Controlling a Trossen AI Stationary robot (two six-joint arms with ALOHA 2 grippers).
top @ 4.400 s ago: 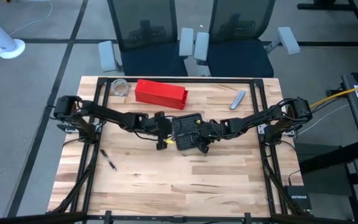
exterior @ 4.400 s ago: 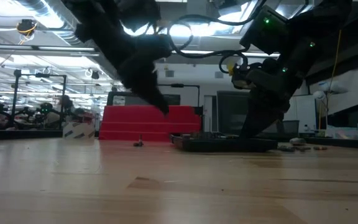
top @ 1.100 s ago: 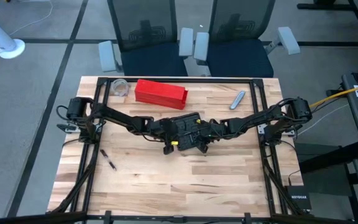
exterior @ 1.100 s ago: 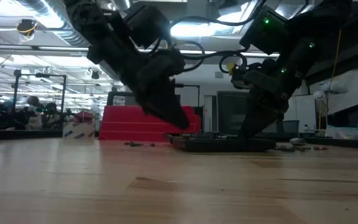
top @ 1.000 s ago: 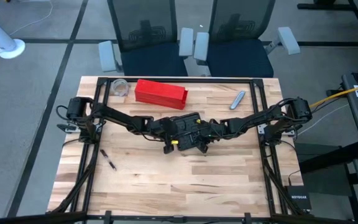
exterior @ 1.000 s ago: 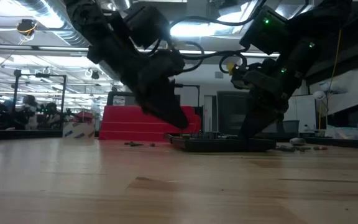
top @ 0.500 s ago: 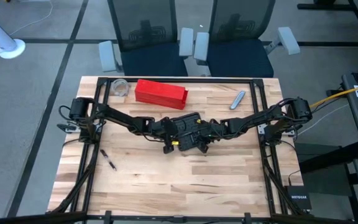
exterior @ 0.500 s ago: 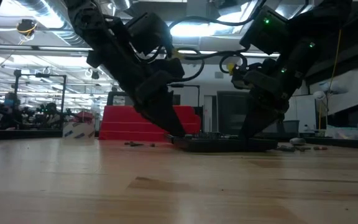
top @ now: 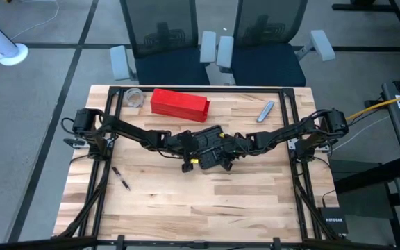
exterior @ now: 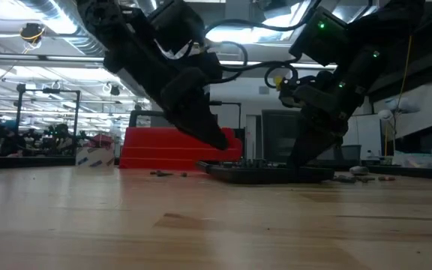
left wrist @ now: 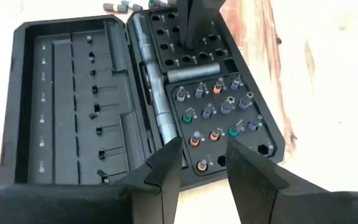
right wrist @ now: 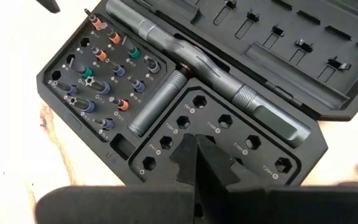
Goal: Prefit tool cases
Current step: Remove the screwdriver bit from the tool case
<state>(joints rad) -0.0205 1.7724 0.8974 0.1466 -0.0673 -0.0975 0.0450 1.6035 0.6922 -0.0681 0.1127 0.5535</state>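
Hovering over the open black plastic hinged tool case [left wrist: 135,93] mid-table.
Left gripper [left wrist: 201,171] fingers apart; right gripper [right wrist: 197,158] pressed together, empty.

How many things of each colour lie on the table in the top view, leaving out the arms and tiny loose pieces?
Black tool case: 1
Red box: 1
Clear round container: 1
Grey metal tool: 1
Black pen: 1
Total: 5

tool case [top: 210,146]: 1 (lying open) | red box [top: 179,104]: 1 | office chairs [top: 158,31]: 2
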